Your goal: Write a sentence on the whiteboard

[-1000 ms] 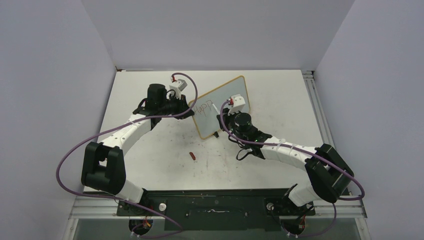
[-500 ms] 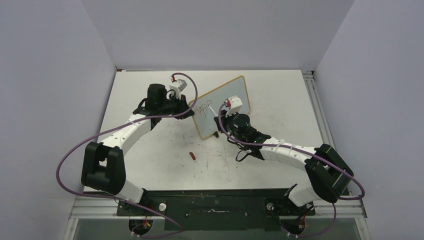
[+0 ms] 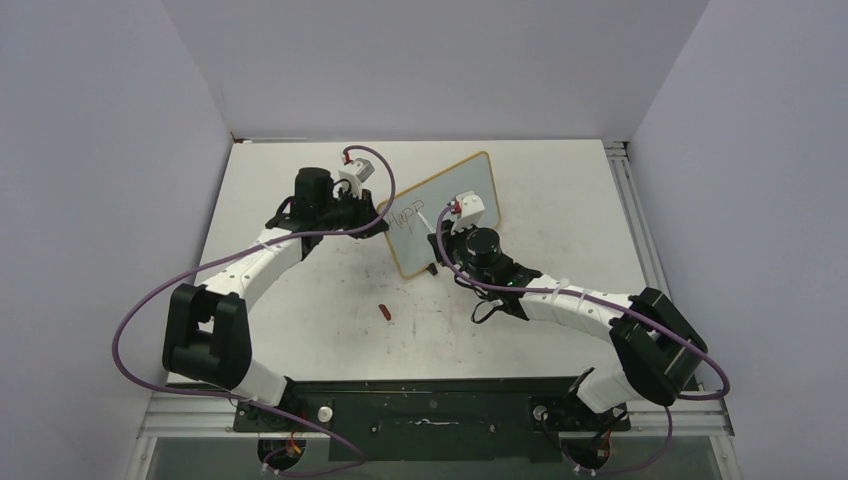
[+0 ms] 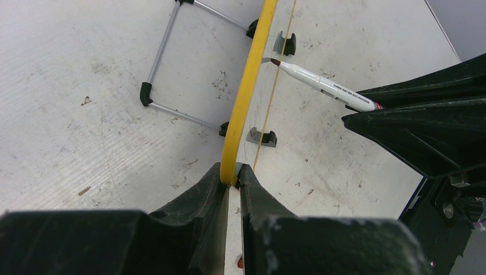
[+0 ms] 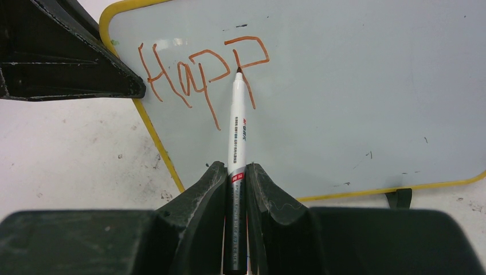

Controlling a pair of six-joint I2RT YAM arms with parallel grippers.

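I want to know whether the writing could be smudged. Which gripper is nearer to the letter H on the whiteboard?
Left. The left gripper clamps the whiteboard by its frame just beside the H; the right gripper sits farther back, holding the marker at the second p.

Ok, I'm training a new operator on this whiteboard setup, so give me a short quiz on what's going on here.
1. True or false: the left gripper is shut on the yellow frame of the whiteboard.
2. The red lettering reads: A) Happ B) Happiness C) Hello
3. What does the right gripper hold?
Key: 1 true; 2 A; 3 the marker, its tip at the board.
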